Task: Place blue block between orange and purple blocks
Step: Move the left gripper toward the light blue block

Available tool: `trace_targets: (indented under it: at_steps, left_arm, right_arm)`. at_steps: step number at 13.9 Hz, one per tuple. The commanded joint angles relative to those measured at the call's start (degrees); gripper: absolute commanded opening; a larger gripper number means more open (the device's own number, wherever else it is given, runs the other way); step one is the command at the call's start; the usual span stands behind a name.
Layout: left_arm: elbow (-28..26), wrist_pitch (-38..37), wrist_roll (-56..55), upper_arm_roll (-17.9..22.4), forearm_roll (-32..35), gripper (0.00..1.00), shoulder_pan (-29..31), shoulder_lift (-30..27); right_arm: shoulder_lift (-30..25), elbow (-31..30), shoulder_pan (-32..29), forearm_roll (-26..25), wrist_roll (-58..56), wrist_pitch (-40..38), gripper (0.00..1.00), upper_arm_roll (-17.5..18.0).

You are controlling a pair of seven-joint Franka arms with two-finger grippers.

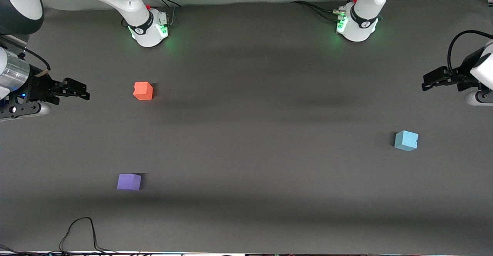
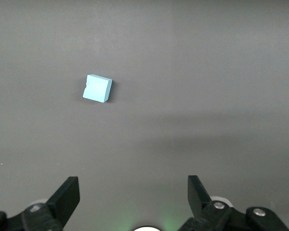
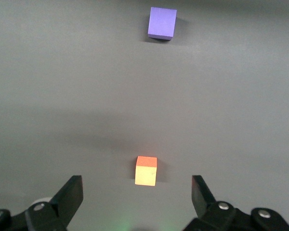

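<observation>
Purple block (image 1: 129, 181) sits nearest the front camera, toward the right arm's end of the table (image 1: 246, 140). Using it as the landmark: the orange block (image 1: 143, 91) is farther from the camera than it, roughly in line with it, the two well apart with bare mat between them. That gap is the target slot.

Blue block (image 1: 406, 140) lies well away from the purple block, toward the left arm's end, and a bit farther from the camera than purple but nearer than orange. So it's already about level with the slot; the carry is mostly a straight run along the table toward the right arm's end.

Left gripper (image 1: 437, 79) hangs over the table edge at its own end, jaws apart, empty. It's clearly the closer one: the left wrist view shows blue ahead of its fingertips (image 2: 67, 192), off-centre and turned at an angle to the jaws, so expect a wrist turn before descent.

Right gripper (image 1: 75, 90) waits near orange, jaws apart, empty.
</observation>
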Motion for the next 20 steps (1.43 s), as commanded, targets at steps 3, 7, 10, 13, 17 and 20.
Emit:
trace_targets:
  at_steps: [3, 7, 10, 13, 17, 20]
  left_arm:
    - [0.6, -1.2, -0.2, 0.6, -0.7, 1.0, -0.5, -0.1]
    - [-1.6, -0.5, 5.3, 1.6, 1.0, 1.0, 0.3, -0.8]
    - [-4.1, 1.0, 17.6, 3.3, 1.8, 1.0, 6.6, -2.6]
    - [-8.9, 6.5, 24.6, 3.3, 2.7, 1.0, 11.4, -4.8]
    - [-12.7, 11.5, 26.8, 2.9, 3.2, 1.0, 9.5, -5.3]
    - [-16.2, 16.7, 30.5, 2.9, 3.1, 1.0, 9.3, -4.7]
  right_arm:
    - [0.3, 1.4, 0.5, -0.6, -1.0, -1.1, 1.0, -0.4]
    - [-0.3, 2.1, 0.6, -0.5, -0.9, -3.1, 1.0, -0.4]
    - [0.3, 2.2, 0.5, -0.4, -0.9, -3.4, 1.0, -0.5]
    - [1.1, 3.1, 0.6, -0.3, -0.8, -2.9, 1.0, -0.5]
    - [2.0, 3.7, 0.9, -0.3, -0.8, -2.9, 1.0, -0.3]
    - [1.9, 4.3, 0.6, -0.4, -0.7, -3.2, 1.0, -1.0]
